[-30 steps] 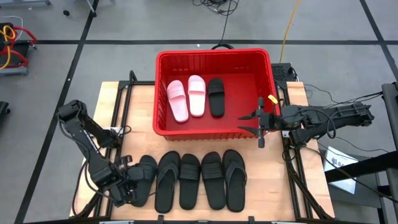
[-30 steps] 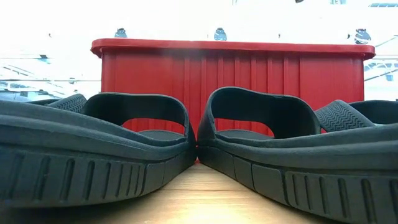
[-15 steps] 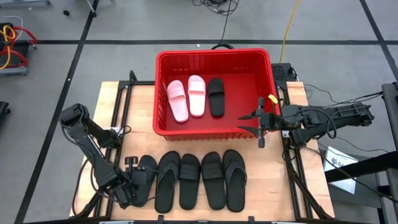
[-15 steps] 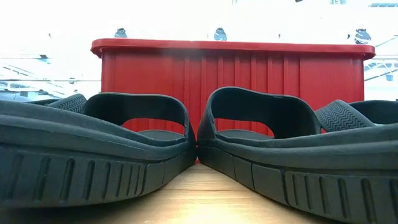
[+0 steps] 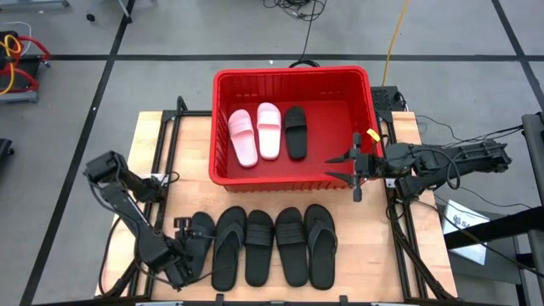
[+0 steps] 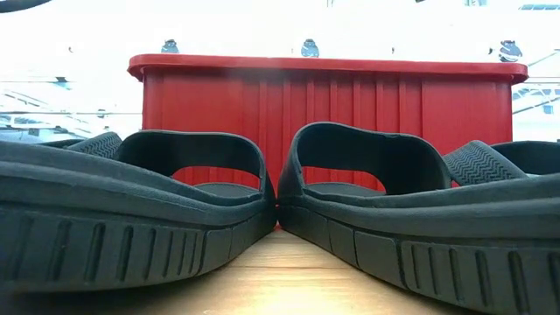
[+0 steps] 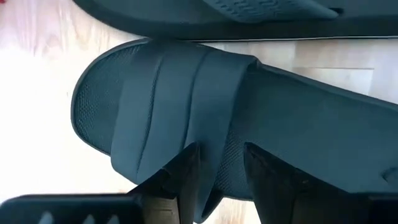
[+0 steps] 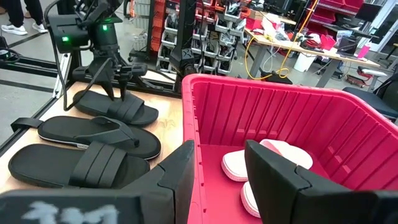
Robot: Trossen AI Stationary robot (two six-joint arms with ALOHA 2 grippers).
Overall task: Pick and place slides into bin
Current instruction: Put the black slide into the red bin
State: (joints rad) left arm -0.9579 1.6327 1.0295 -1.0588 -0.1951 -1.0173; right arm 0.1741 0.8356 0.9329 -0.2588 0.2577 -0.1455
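Note:
The red bin (image 5: 218, 127) stands at the table's far middle, with two pink slides (image 5: 255, 133) and one black slide (image 5: 295, 131) lying flat in it. Several black slides (image 5: 272, 246) lie side by side on their soles along the near edge. My left gripper (image 7: 219, 149) points down, open, over the wide strap of the leftmost black slide (image 5: 200, 242). My right gripper (image 5: 355, 167) is open and level above the bin's near right corner, with nothing between its fingers. My left gripper comes at the leftmost black slide from above, its open fingers (image 7: 189, 168) over the strap's edge (image 7: 214, 134) on the slide's outer side. Whether they touch the strap I cannot tell. The slide lies flat on the table.
The neighbouring thong slide (image 7: 249, 15) lies close beside the leftmost one. Bare wood (image 5: 183, 149) shows left of the bin. Black rails (image 5: 161, 161) run along the table's left and right sides. Cables (image 5: 442, 170) hang around the right arm.
My left gripper has come down toward the leftmost black slide and rolled about its wrist. Its fingers have stayed open. The slides have not moved.

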